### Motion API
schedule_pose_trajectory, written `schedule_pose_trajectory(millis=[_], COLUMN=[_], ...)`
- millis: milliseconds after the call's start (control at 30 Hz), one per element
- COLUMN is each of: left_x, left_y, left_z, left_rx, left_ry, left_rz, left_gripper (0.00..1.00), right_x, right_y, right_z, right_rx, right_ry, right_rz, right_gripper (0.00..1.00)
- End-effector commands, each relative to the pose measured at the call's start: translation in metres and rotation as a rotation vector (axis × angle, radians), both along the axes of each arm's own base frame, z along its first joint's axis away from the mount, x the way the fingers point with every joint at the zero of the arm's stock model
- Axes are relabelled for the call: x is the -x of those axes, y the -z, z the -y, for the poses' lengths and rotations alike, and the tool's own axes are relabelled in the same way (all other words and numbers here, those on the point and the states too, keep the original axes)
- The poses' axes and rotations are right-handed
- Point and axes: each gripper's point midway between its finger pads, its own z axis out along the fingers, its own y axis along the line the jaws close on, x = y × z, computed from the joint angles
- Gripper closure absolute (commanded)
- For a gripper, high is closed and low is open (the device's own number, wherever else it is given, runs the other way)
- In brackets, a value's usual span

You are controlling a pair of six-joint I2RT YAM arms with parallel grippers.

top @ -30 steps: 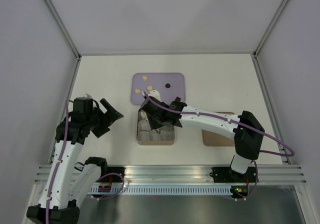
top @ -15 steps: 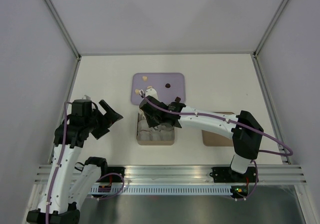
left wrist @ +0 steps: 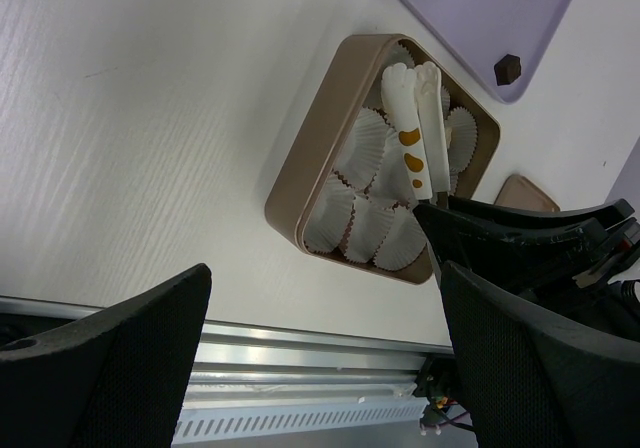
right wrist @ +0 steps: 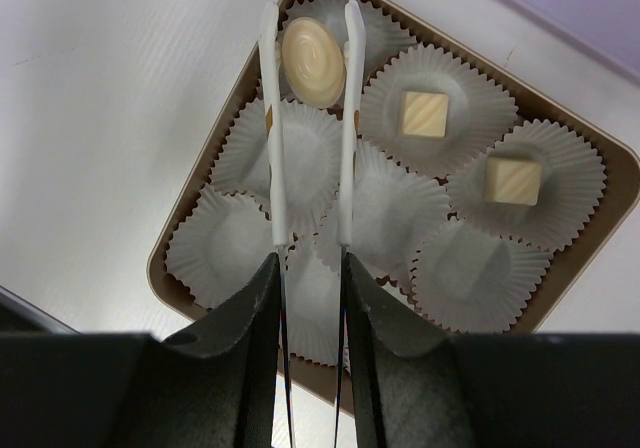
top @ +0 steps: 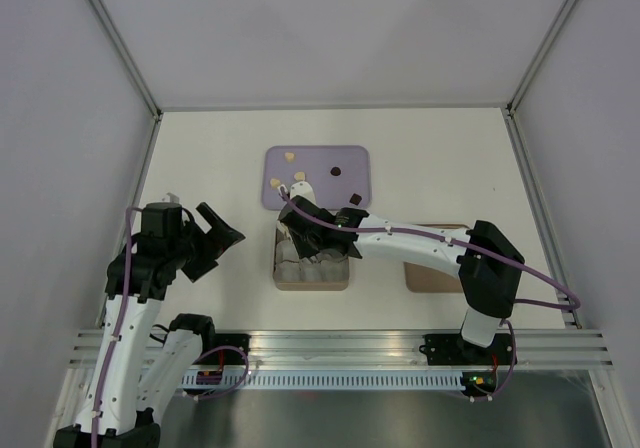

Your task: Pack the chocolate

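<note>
My right gripper (right wrist: 310, 268) (top: 312, 232) is shut on white tongs (right wrist: 272, 118) (left wrist: 420, 118) that reach over the brown box (right wrist: 190, 208) (top: 311, 284). A round cream chocolate (right wrist: 312, 63) sits between the tong tips, over the paper cup in the box's far corner. Whether the tips still pinch it I cannot tell. Two square cream chocolates (right wrist: 424, 113) (right wrist: 513, 180) lie in neighbouring cups. On the purple tray (top: 350, 158) lie cream pieces (top: 289, 155) (top: 275, 181) and dark ones (top: 336, 170). Left of the box, my left gripper (top: 216, 236) (left wrist: 325, 288) hangs open and holds nothing.
White crinkled paper cups (right wrist: 230, 248) fill the rest of the box. A flat brown lid (top: 435, 273) lies right of the box, under the right arm. An aluminium rail (top: 340, 348) runs along the near table edge. Grey walls close in the sides and back.
The right arm has shifted slightly, keeping the tongs over the box. The left arm has hardly moved, jaws still wide.
</note>
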Motion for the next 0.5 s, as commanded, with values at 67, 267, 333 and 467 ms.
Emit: schedule_pose_trajectory(millis=[67,267,333,467], left_x=[0.0046,0.0048,0.0048,0.0042], left_y=[0.0022,0.0058,0.0063,0.0065], left_z=[0.0041,0.0030,0.0035,0.0023], left_rx=[0.026,0.018,0.020,0.010], left_ry=[-0.001,-0.003,-0.001,0.001], left_rz=[-0.027,-0.036,-0.038,-0.039], left_gripper=[0.01,0.00,0.01,0.00], right_x=[-0.0087,-0.0092,-0.0092,-0.0089], right_y=[-0.0032,0.0026,0.0039,0.0054], right_z=[-0.0083,-0.0042,-0.0036,-0.0027], right_rx=[-0.018,-0.007,-0.005,0.001], right_ry=[0.003,0.023,0.025,0.009], right_rz=[0.046,0.041,0.041,0.048], right_gripper=[0.98,0.98,0.98,0.98])
